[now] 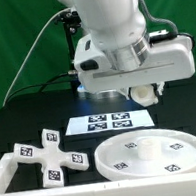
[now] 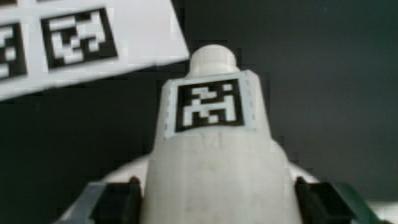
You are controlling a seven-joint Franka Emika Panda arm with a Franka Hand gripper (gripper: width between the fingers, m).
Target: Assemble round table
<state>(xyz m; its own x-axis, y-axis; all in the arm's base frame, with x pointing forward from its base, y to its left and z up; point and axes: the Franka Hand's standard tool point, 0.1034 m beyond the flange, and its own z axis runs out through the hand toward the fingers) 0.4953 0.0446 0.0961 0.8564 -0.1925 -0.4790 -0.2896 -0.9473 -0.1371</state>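
My gripper hangs above the table and is shut on the long white leg. In the wrist view the leg, with a square tag on its side, fills the space between the two dark fingers of the gripper and points away from the camera. The large rimmed round disc lies flat on the table at the front, towards the exterior view's right, below the gripper. The cross-shaped four-armed foot lies at the exterior view's front left, apart from the disc.
The marker board lies flat behind the disc, under the arm; its corner also shows in the wrist view. A low white border wall runs along the front and left. A cable hangs behind the arm.
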